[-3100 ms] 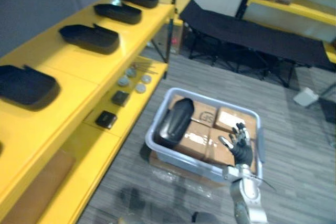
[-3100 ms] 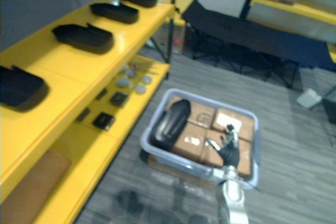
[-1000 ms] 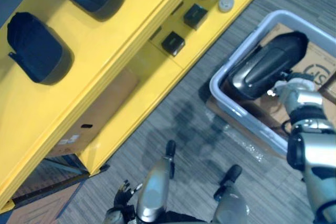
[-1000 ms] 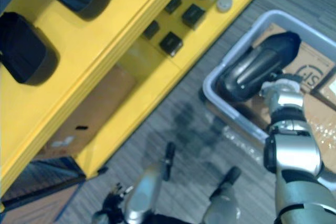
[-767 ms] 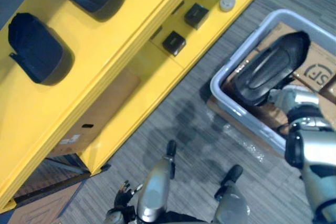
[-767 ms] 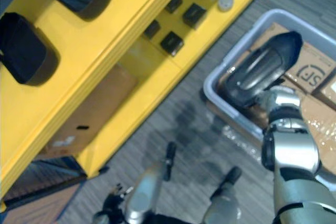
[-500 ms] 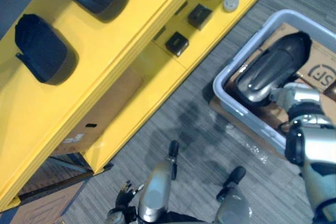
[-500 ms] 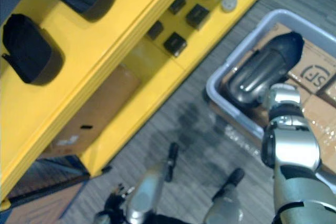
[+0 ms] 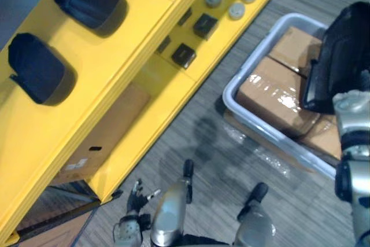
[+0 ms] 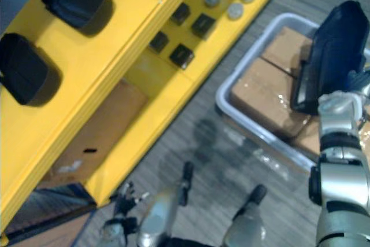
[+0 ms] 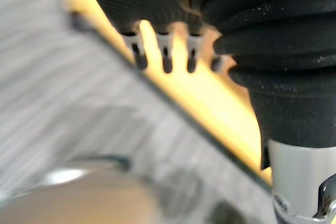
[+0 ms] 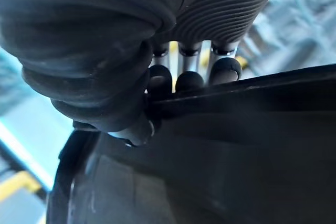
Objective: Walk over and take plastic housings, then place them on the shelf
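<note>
Plastic housing hangs long-axis upright over the bin, gripped by the right robot hand.

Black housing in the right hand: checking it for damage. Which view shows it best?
Right eye view: most of the housing shows, held on end over the cardboard boxes. The left eye view clips its edge; the right wrist view gives just part of its inside and its rim, with the right hand curled over it.
</note>
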You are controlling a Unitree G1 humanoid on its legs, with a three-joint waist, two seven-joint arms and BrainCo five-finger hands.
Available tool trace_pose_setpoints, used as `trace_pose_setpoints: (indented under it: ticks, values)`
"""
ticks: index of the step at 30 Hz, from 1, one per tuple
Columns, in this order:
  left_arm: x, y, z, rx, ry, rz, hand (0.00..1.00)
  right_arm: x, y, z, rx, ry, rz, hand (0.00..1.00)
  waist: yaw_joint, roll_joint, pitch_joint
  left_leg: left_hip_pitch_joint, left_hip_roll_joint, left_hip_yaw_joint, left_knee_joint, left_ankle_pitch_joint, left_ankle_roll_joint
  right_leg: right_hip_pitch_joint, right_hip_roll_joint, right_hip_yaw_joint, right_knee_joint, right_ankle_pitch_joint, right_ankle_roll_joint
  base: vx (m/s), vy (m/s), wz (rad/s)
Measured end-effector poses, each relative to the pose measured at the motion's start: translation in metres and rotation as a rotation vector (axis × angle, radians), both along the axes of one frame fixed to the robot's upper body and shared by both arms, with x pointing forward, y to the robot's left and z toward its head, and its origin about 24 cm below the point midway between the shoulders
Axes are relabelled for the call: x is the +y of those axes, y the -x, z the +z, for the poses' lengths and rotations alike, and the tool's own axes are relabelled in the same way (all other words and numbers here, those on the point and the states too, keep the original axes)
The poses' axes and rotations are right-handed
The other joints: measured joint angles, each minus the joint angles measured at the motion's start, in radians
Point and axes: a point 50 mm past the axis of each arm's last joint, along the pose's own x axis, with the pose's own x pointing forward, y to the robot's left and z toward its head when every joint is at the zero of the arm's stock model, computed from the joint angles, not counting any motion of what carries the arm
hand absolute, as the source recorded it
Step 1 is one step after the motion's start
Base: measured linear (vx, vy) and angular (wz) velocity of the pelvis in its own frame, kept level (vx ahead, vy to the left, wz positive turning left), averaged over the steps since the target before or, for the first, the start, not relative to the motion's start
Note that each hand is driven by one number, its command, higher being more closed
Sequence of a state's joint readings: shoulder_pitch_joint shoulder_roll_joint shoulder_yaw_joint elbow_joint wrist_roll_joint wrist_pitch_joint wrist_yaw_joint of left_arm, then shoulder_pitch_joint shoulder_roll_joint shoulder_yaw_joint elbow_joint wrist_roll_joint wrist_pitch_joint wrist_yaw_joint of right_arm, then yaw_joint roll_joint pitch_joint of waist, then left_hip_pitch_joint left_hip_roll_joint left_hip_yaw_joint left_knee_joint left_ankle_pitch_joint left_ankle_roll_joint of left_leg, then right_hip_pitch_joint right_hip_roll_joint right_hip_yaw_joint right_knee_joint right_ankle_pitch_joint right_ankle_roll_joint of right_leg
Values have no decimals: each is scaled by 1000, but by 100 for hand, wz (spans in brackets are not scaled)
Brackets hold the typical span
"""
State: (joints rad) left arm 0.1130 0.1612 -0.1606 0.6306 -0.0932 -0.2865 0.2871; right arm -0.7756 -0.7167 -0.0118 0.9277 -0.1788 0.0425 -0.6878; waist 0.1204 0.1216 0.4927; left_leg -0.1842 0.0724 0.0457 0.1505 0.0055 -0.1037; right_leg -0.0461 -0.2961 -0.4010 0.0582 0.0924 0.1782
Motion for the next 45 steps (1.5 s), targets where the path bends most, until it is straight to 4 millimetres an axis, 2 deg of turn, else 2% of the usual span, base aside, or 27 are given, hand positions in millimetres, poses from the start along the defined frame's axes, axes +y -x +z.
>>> trace_pose_setpoints:
  ticks: [1, 3, 5, 7, 10, 14, 17, 18, 21, 22, 25, 31, 36, 45]
  values:
    - [4, -5, 5, -26, -65, -14, 0, 8, 2, -13, 6, 21, 24, 100, -11, -25, -15, 17, 10, 10, -24, 8, -7, 1, 10, 6, -6, -3, -4, 37, -66, -27]
    - [8, -11, 12, -55, -140, -37, 0, 19, 3, -27, 19, 43, 56, 100, -26, -57, -36, 39, 21, 21, -53, 15, -14, 4, 24, 18, -14, -3, -10, 61, -76, -23]
    - [7, -26, 21, -102, -268, -66, 0, 32, 12, -45, 28, 90, 101, 100, -53, -93, -77, 61, 32, 31, -80, 21, -22, 14, 38, 23, -32, -1, -13, 73, -66, -17]
    - [7, -36, 29, -137, -361, -93, 0, 48, 14, -50, 5, 117, 156, 100, -68, -115, -102, 79, 37, 54, -93, 21, -23, 15, 44, 45, -44, 5, -16, 67, -28, -27]
    - [6, -51, 41, -206, -465, -127, 0, 75, 20, -54, -49, 167, 262, 100, -93, -127, -157, 93, 41, 81, -110, 21, -23, 18, 52, 61, -81, 29, -19, 34, -14, -27]
    - [-3, -70, 64, -324, -456, -130, 0, 110, 31, -63, -105, 175, 385, 100, -110, -135, -206, 133, 50, 110, -129, 18, -28, 40, 64, 81, -104, 36, -20, -11, -20, -22]
    - [-24, -77, 78, -379, -272, -189, 0, 133, 45, -65, -171, 186, 471, 100, -115, -146, -251, 168, 61, 132, -162, 24, -37, 45, 77, 101, -110, 32, -25, -14, -31, -22]
    - [-43, -78, 80, -361, -81, -238, 0, 143, 54, -61, -223, 188, 515, 100, -131, -149, -285, 178, 59, 136, -177, 27, -39, 47, 78, 102, -116, 32, -25, 8, -13, -12]
    - [-66, -77, 81, -334, 109, -284, 0, 153, 63, -58, -280, 181, 558, 100, -138, -158, -319, 191, 59, 154, -184, 28, -40, 49, 78, 111, -119, 33, -24, 21, 0, -13]
    - [-81, -77, 83, -313, 237, -309, 0, 158, 68, -56, -314, 172, 583, 100, -141, -164, -332, 205, 58, 160, -190, 28, -40, 54, 78, 120, -119, 33, -24, 24, 2, -14]
    - [-99, -82, 87, -280, 398, -336, 0, 170, 74, -57, -356, 149, 621, 100, -155, -175, -348, 220, 57, 162, -195, 28, -40, 68, 78, 123, -119, 33, -24, 5, 1, -3]
    - [-103, -88, 89, -228, 525, -312, 0, 195, 84, -61, -392, 127, 731, 100, -163, -178, -368, 239, 57, 182, -202, 29, -40, 69, 78, 138, -120, 34, -23, -36, 2, -9]
    - [-105, -88, 89, -208, 650, -321, 0, 205, 86, -61, -386, 121, 801, 100, -165, -181, -380, 253, 56, 188, -214, 32, -41, 74, 78, 144, -122, 34, -22, -9, 6, -3]
    - [-115, -98, 105, -251, 800, -352, 0, 224, 91, -74, -333, 95, 890, 100, -166, -188, -385, 252, 54, 185, -219, 32, -41, 75, 77, 141, -124, 35, -21, 0, 0, 0]
